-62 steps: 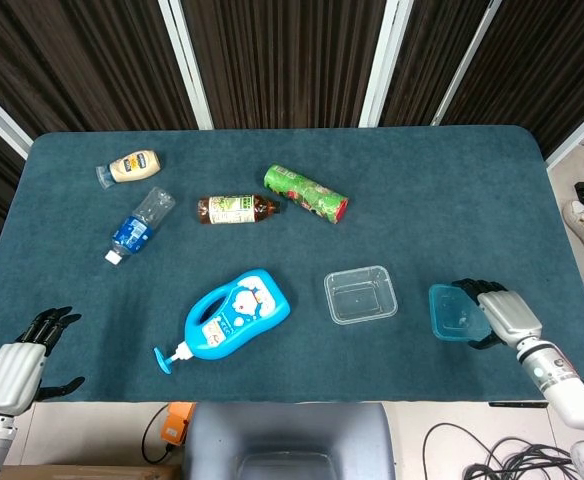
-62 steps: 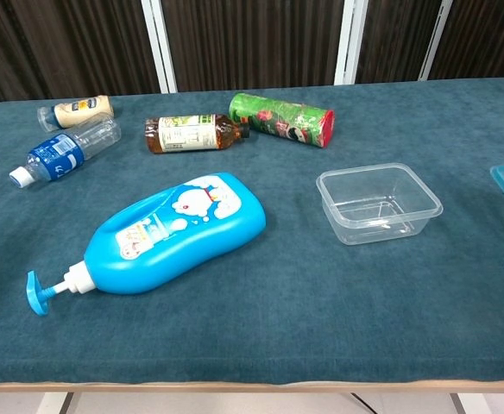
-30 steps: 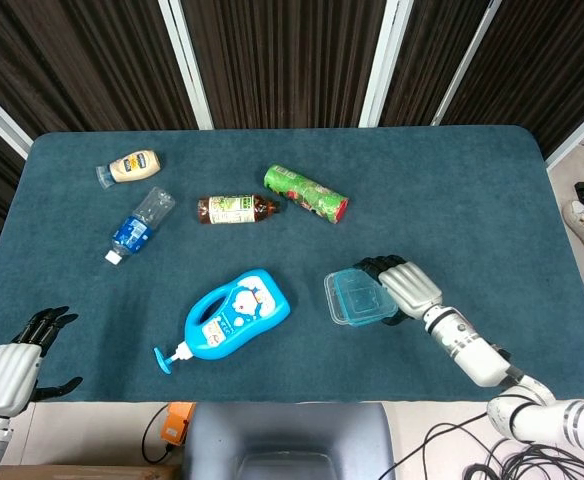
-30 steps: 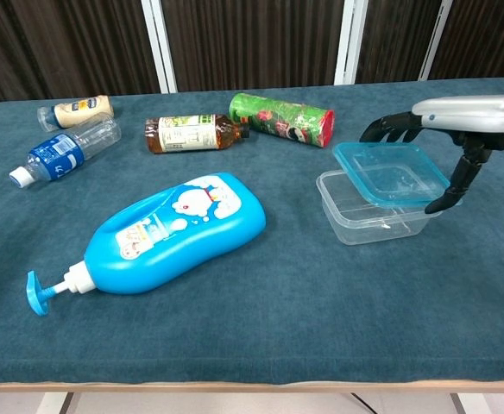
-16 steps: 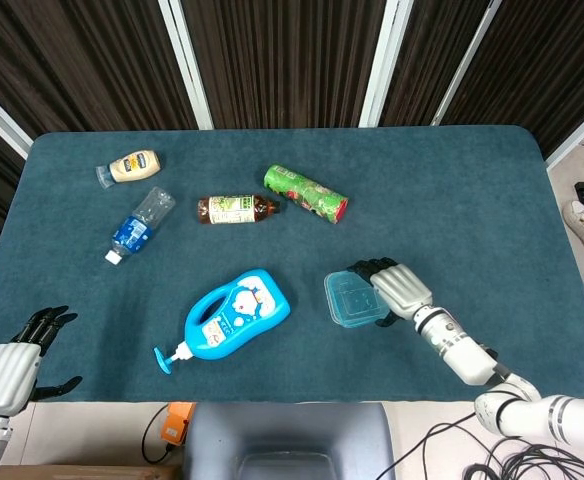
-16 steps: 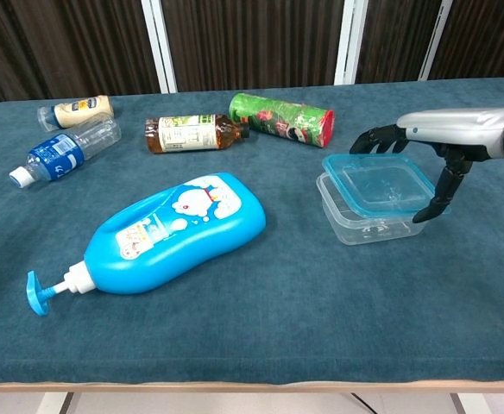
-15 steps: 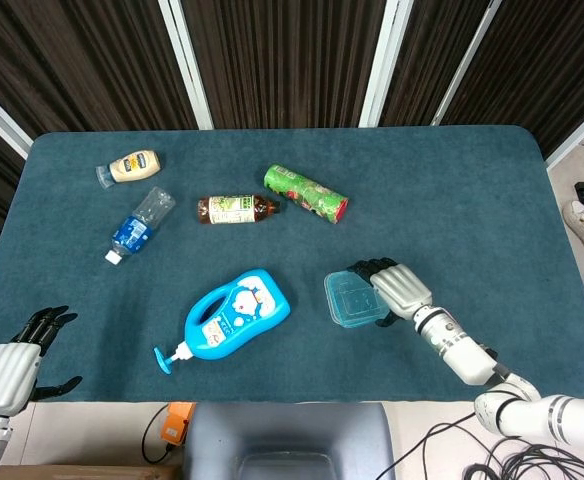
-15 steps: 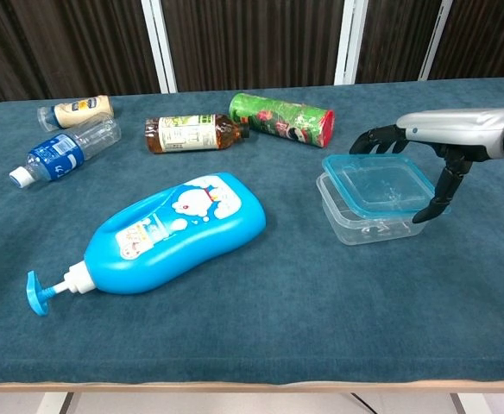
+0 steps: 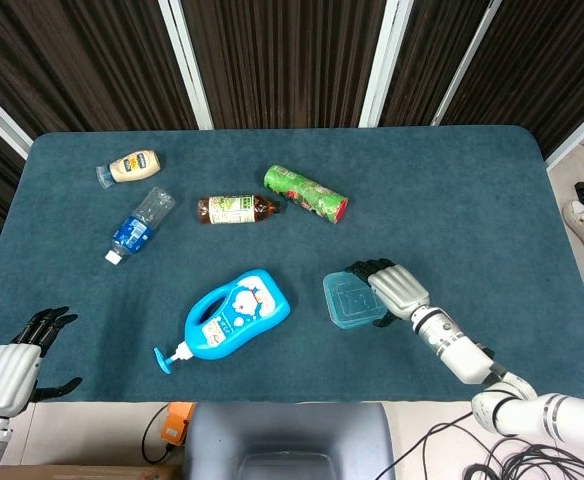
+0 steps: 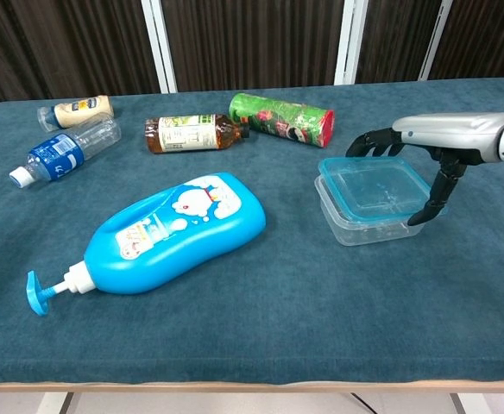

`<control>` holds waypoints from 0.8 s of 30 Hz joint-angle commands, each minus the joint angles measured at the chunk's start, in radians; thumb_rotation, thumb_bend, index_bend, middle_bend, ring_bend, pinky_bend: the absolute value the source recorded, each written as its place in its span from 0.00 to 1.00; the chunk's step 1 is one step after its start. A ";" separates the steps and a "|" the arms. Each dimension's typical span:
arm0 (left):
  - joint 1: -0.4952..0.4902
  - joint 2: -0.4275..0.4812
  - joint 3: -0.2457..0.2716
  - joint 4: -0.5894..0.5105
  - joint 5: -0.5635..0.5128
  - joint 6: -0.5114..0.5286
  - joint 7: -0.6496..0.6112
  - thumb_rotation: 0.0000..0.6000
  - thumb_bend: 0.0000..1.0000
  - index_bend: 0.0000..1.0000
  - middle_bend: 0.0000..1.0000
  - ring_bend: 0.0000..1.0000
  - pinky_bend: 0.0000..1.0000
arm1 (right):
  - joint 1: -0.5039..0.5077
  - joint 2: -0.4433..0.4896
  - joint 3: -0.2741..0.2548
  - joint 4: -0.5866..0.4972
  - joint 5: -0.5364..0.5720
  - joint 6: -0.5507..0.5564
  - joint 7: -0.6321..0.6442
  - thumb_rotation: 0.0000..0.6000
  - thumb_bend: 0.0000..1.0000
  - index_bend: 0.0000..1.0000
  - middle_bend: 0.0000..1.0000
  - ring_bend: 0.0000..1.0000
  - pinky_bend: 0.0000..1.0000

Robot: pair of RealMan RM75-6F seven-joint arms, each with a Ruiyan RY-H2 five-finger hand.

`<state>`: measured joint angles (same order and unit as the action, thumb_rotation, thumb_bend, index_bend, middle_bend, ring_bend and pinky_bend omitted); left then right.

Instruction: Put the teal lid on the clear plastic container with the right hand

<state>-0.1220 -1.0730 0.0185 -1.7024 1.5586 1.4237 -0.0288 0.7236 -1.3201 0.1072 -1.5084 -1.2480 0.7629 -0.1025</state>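
At the bench's seven-o'clock corner, the left hand idles with fingers apart, grasping nothing, well apart from the work. A blue pump bottle lies toward centre; a water bottle, a tea bottle and a green can rest behind it, toward twelve o'clock. Right of centre, the teal lid sits atop the clear plastic container, apparently lying slightly off square. The right hand arches over the lid's three-o'clock edge, fingers reaching round its far and near sides; whether they still grip it cannot be told. The lid lies at nine o'clock from the palm, its long axis roughly left-right, so pressing it home likely falls to this nearer hand.
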 commanded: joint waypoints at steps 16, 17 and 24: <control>-0.004 0.002 0.000 0.000 -0.001 -0.007 -0.002 1.00 0.34 0.20 0.10 0.09 0.39 | 0.005 0.006 -0.014 0.020 -0.015 -0.017 0.053 1.00 0.39 0.08 0.09 0.03 0.16; -0.003 0.002 0.001 -0.001 0.000 -0.006 -0.001 1.00 0.34 0.20 0.10 0.10 0.39 | 0.004 0.008 -0.015 0.020 -0.017 -0.016 0.056 1.00 0.39 0.07 0.09 0.02 0.15; -0.004 0.002 0.000 -0.002 -0.001 -0.008 -0.001 1.00 0.34 0.20 0.10 0.10 0.39 | 0.001 0.020 -0.021 0.013 -0.032 -0.016 0.078 1.00 0.39 0.06 0.07 0.01 0.14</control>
<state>-0.1264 -1.0713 0.0180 -1.7039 1.5578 1.4161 -0.0295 0.7243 -1.3008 0.0864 -1.4945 -1.2790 0.7477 -0.0250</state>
